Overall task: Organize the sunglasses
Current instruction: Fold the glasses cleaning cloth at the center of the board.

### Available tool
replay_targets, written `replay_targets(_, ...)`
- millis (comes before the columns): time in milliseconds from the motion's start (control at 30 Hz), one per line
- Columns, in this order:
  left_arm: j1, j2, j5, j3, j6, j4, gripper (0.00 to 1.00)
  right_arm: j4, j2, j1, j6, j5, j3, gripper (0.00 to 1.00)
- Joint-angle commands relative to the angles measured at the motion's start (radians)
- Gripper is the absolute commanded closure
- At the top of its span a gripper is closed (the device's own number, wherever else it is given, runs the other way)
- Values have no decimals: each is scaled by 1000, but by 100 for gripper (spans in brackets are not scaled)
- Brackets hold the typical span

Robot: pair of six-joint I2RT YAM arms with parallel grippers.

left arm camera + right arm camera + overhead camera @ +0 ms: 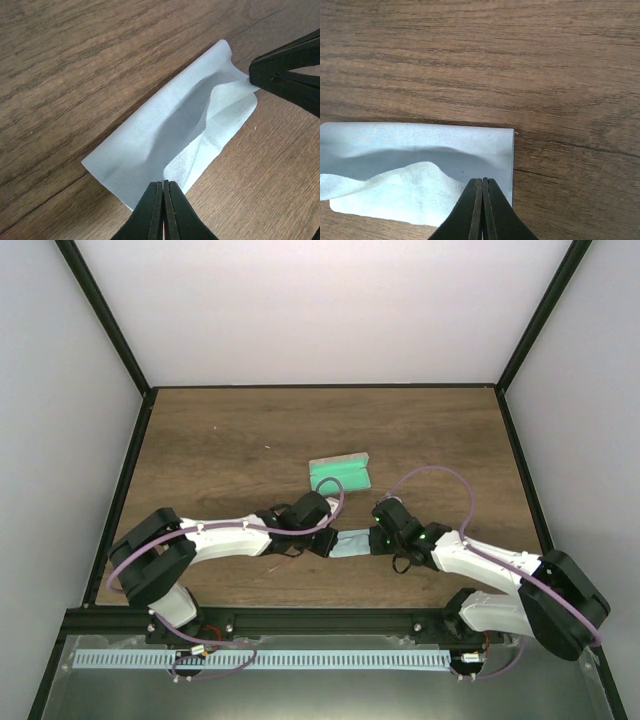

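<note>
Left gripper, closest in its own wrist view: fingers pressed fully together, tips nipping the near edge of the pale blue cloth. Right gripper, closest in its wrist view: likewise pressed together on the cloth's opposite end. The left wrist view shows the same black tips pinching a raised corner there. Sunglasses: not to be made out in any of the three views, so neither their look nor their place can be recorded. Table: dark wood grain, bounded left, right and rear by a black frame with pale walls behind it. Bare wood runs from the case back to the rear edge and out to both sides. Left arm and right arm reach inward from the near edge and meet close to the middle, and between them they take up most of the near strip. Case: oblong, green lining upward, lying just beyond the two wrists and apart from the cloth. Cloth: folded over lengthwise, lower layer flat on the wood, upper layer humped into a ridge between the two grips. Its long edges lie free of the case and well inside the table edges.
</note>
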Motion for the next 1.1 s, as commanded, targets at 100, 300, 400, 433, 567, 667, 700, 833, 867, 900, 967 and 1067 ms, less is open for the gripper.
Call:
replay_targets(100,-8,5,14,-27,11,6,96,9,4,10,6,-10,-8,99)
replay_targets(300,-9,8,19,-28,11,8,96,11,4,10,6,-10,-9,98)
replay_targets(400,-9,11,23,-27,12,10,96,12,3,10,5,-13,-10,96)
replay_targets(433,-8,13,29,-26,13,11,95,13,2,10,5,-14,-9,95)
replay_targets(567,-9,23,42,-24,15,11,94,21,3,11,4,-23,-17,93)
replay_targets(667,-9,26,37,-22,14,7,92,25,5,11,3,-26,-17,88)
replay_targets(700,-10,23,33,-22,14,6,91,25,3,11,3,-25,-17,85)
replay_targets(833,-10,12,10,-23,12,-4,85,15,-8,11,2,-12,-10,78)
replay_targets(867,-10,8,7,-21,12,-5,84,11,-11,11,1,-8,-8,77)
replay_targets(900,-10,5,5,-22,12,-7,84,9,-13,11,0,-4,-5,77)
replay_targets(967,-10,0,3,-23,11,-7,84,6,-16,11,0,-3,0,77)
replay_targets(1067,-9,-12,-2,-28,9,0,84,11,-21,11,0,-8,2,77)
